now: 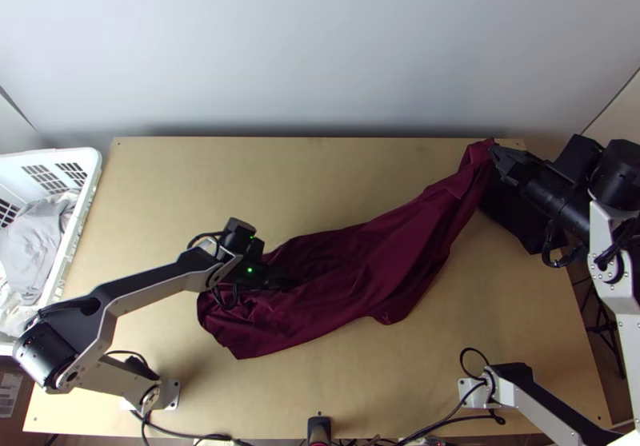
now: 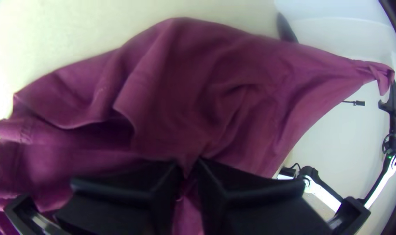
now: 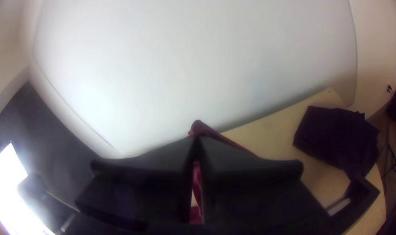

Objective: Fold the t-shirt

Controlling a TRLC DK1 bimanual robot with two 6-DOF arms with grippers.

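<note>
Burgundy t-shirt [image 1: 392,266], rumpled, left end effector [image 1: 290,280] closed on it nearer the basket [image 1: 93,162], right end effector [image 1: 492,153] closed on its farther, raised end

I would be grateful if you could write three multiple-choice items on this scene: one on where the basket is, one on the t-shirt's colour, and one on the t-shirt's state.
1. Where is the basket?
A) At the middle of the table
B) At the table's right edge
C) At the table's left edge

2. What colour is the t-shirt?
A) Dark red
B) Yellow
C) Light green

3. How does the t-shirt lie?
A) Folded into a neat square
B) Drawn out and creased, one end held up
C) Spread flat and smooth

Answers:
1. C: the top view shows it along the left edge.
2. A: the top view shows dark red cloth.
3. B: folds run along it up to the end in the right gripper.
</note>
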